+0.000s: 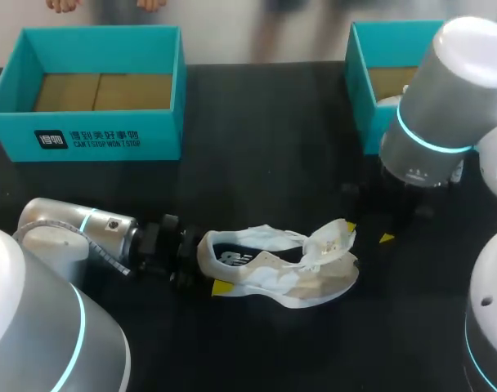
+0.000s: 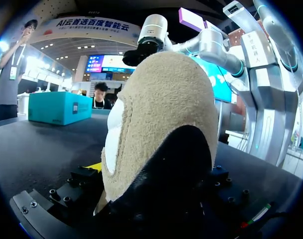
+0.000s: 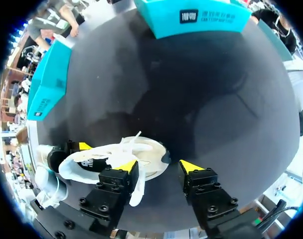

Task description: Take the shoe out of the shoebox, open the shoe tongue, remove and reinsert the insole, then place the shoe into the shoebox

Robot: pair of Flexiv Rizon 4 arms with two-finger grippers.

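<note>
**A:** Shoe (image 1: 273, 273) first: where is it, from above?

**B:** Out on the table, at about six o'clock from the table's middle, heel to nine o'clock and toe to three. One teal shoebox (image 1: 93, 135) sits at eleven o'clock from it, and a second teal box (image 1: 359, 90) at one o'clock, both well apart from it.

**A:** And the arms?

**B:** The left gripper (image 1: 209, 263) comes in from nine o'clock and clamps the heel. I take that as an anchor, so the shoe cannot slide when the tongue is pulled. The right gripper (image 1: 369, 233) hangs at the shoe's three o'clock, just beside the raised tongue (image 1: 332, 241). Its fingers are spread and hold nothing.

**A:** Does the left wrist view agree?

**B:** Yes. The tan heel fills the space ahead of that gripper, right between the fingers, with one yellow tip (image 2: 94, 167) showing beside it.

**A:** And the right wrist view?

**B:** The fingers stand wide apart above the table, with the shoe's front just beside one of them and nothing between them. At the far end, the other arm's yellow tip (image 3: 84, 146) rests against the heel.

**A:** What stage is it at?

**B:** Judging by this, opening the tongue. I cannot tell whether the insole is inside.
</note>
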